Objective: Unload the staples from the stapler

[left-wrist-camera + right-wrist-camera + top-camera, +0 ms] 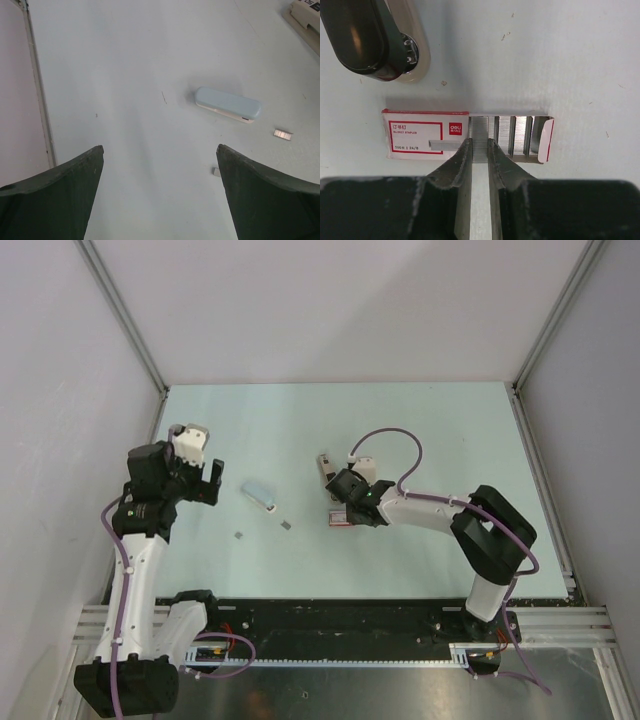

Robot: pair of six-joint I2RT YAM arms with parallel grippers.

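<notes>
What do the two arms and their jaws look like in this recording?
The left arm and right arm have white links with black joint housings. A purple cable runs along each. The jaws are dark and wedge-shaped, tapering to the tips. A white block sits at the left wrist.

On my feed, the red-and-white staple box [420,137] lies flat on the pale table [420,430]. Its tray is slid out, baring staple rows [512,135]. Well left of the box in the overhead view lies a pale blue oblong stapler.
</notes>
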